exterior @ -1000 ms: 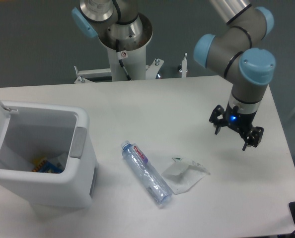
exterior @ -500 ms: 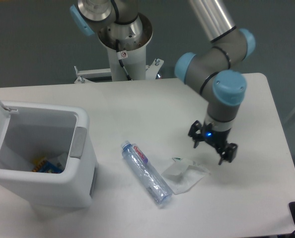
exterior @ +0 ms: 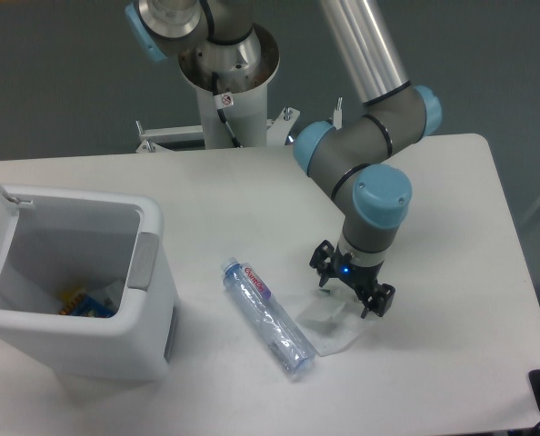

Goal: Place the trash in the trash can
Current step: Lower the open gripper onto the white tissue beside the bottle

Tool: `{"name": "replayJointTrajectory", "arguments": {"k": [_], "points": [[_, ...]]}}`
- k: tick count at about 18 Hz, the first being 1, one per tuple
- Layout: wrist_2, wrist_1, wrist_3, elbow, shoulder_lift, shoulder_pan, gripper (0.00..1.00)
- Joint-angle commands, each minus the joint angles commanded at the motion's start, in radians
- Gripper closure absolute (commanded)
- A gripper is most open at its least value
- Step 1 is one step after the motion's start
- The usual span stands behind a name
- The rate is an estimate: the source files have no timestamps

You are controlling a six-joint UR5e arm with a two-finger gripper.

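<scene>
Two pieces of trash lay on the table (exterior: 452,363). The wrapper (exterior: 329,325) was directly under the gripper (exterior: 352,294), whose fingers were spread and grasped nothing. The bottle (exterior: 268,316) lay at nine o'clock of it, axis from eleven to five. The arm pointed straight down. The trash can (exterior: 147,300) stood far at nine o'clock.

Arm bent low, claw (exterior: 351,292) spread, pointing down.
</scene>
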State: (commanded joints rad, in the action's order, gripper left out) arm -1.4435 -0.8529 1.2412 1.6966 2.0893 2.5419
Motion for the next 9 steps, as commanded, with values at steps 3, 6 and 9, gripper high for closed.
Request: {"name": "replayJointTrajectory", "arguments": {"k": [3, 6, 9], "points": [[-0.003, 0.000, -0.087, 0.000, 0.006, -0.015, 0.85], [-0.005, -0.002, -0.103, -0.003, 0.000, -0.015, 0.99], [-0.002, -0.003, -0.118, -0.009, -0.008, -0.015, 1.00]]}}
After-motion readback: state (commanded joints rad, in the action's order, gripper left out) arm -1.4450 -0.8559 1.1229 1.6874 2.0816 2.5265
